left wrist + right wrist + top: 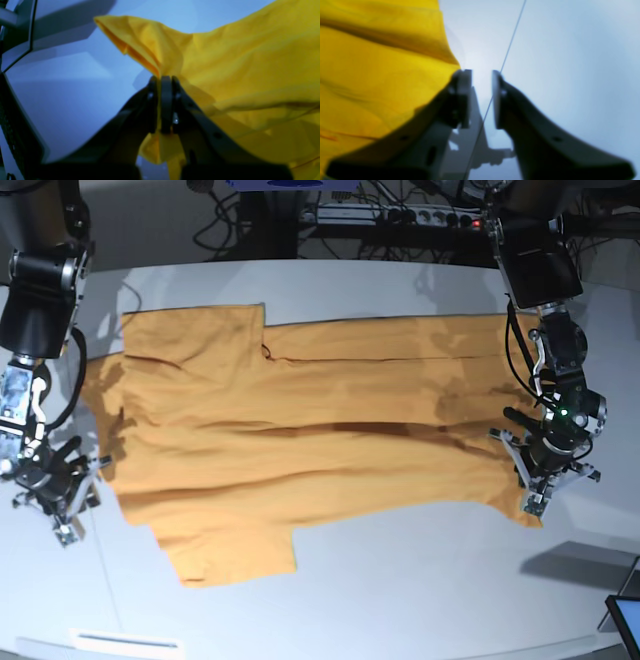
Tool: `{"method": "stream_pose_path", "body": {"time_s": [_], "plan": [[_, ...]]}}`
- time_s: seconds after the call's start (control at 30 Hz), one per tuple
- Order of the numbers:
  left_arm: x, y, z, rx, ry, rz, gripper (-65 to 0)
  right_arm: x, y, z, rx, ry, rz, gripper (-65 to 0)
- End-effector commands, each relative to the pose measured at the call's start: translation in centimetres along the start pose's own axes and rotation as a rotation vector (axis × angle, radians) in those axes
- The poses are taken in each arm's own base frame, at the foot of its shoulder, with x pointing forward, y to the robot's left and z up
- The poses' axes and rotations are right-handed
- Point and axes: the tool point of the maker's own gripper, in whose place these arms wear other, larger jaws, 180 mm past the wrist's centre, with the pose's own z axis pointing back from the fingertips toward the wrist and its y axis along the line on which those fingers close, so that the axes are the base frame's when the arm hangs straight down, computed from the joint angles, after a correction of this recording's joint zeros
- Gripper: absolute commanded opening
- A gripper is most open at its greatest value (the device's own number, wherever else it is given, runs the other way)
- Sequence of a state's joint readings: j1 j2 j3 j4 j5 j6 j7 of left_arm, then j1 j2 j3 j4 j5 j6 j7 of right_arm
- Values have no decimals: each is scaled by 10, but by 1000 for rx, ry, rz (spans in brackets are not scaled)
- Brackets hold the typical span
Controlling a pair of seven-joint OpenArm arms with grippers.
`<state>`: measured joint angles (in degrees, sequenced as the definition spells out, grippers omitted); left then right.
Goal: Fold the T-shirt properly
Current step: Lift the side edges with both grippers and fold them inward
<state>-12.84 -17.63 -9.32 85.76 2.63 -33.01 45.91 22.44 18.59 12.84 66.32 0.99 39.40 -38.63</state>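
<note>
The T-shirt lies spread on the bench. The left end effector is clamped on its edge. The right end effector stands apart, empty.

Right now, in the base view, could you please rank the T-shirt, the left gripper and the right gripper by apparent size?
1. T-shirt, by far the largest.
2. Left gripper and right gripper: they look alike, so no ranking.

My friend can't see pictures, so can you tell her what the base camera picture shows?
A big orange-yellow T-shirt lies spread out on a white table, partly folded lengthwise. The left gripper, on the picture's right, pinches the shirt's edge. The right gripper, on the picture's left, sits open just beside the shirt's other end.
</note>
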Motion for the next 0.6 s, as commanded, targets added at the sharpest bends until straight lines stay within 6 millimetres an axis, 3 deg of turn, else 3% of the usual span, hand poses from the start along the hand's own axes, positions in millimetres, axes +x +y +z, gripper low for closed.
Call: {"method": "stream_pose_path", "body": {"time_s": [0.0, 0.37, 0.57], "plan": [[19, 13, 4, 31, -55, -4, -650, 24, -8, 6, -12, -59, 14, -473], [18, 13, 4, 30, -51, -1, -650, 30, -15, -4, 7, -21, -27, -460], [19, 12, 4, 29, -52, -3, -650, 30, -8, -12, 61, -34, -92, -460]]}}
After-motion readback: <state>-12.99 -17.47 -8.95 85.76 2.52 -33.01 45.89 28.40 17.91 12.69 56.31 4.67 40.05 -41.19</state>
